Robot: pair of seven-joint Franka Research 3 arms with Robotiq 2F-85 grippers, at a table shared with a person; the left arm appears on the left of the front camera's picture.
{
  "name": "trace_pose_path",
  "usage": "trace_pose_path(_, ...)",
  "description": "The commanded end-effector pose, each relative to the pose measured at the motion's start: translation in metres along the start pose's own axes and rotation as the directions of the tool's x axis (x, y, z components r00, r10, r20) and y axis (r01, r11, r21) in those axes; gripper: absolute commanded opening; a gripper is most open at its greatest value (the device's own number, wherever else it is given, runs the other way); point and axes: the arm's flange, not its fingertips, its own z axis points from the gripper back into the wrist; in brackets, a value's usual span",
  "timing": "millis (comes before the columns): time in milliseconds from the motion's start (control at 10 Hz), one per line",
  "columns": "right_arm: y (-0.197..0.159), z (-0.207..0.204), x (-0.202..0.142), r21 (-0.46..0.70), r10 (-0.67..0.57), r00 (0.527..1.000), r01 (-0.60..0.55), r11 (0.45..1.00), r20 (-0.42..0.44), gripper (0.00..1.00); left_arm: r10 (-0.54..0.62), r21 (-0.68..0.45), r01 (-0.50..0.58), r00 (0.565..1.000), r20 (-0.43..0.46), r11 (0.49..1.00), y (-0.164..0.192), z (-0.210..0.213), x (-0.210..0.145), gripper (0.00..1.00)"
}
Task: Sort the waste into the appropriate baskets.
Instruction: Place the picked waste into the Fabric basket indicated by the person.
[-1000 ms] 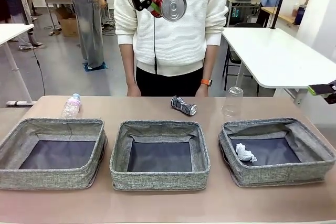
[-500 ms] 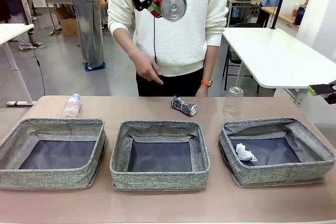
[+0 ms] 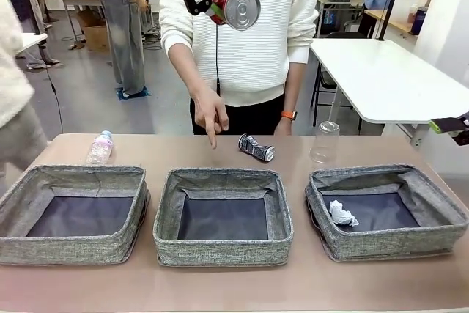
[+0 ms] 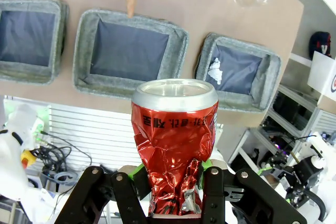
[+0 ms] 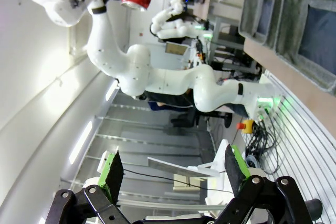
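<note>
Left gripper [image 4: 170, 174] clamps the crushed red can [image 4: 174, 140], right gripper [image 5: 173, 174] gapes empty; likely next: release above the middle basket [image 3: 220, 251] that the person's hand [image 3: 210, 113] indicates.

The can [image 4: 174, 145] is red, the baskets [image 3: 222, 248] woven grey, the wad [image 3: 341, 214] white.

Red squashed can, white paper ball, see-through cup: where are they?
Crushed red can [image 4: 174, 156], left wrist view, on its dented red side.
Crumpled white paper wad [image 3: 341, 214], front view, on its middle.
Clear plastic cup [image 3: 325, 143], front view, on its side wall.
</note>
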Motion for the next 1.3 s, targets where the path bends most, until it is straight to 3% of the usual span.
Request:
trace_pose_path(0,0.007,-0.001,0.003,0.018,-0.009,1.000,0.009,1.000,0.006,1.00,0.012,-0.009,-0.012,1.000,-0.017,1.000,0.002,0.005,-0.001,0.27)
trace_pose_path(500,0.007,-0.001,0.003,0.018,-0.009,1.000,0.009,1.000,0.006,1.00,0.000,0.000,0.000,1.000,0.000,1.000,0.000,0.000,0.000,0.27)
trace_pose_path(600,0.007,-0.001,0.003,0.018,-0.009,1.000,0.009,1.000,0.006,1.00,-0.077,0.069,0.072,0.995,0.066,0.995,0.004,-0.028,-0.007,0.27)
trace_pose_path(700,0.007,-0.001,0.003,0.018,-0.009,1.000,0.009,1.000,0.006,1.00,-0.241,0.144,0.224,0.964,0.115,0.964,0.013,-0.078,-0.017,0.27)
trace_pose_path(800,0.007,-0.001,0.003,0.018,-0.009,1.000,0.009,1.000,0.006,1.00,-0.297,0.188,0.270,0.945,0.136,0.945,0.023,-0.126,-0.021,0.27)
trace_pose_path(1000,0.007,-0.001,0.003,0.018,-0.009,1.000,0.009,1.000,0.006,1.00,-0.333,0.189,0.308,0.936,0.118,0.933,0.029,-0.208,-0.024,0.27)
trace_pose_path(1200,0.007,-0.001,0.003,0.018,-0.009,1.000,0.009,1.000,0.006,1.00,-0.347,0.222,0.319,0.932,0.099,0.921,0.028,-0.245,-0.025,0.27)
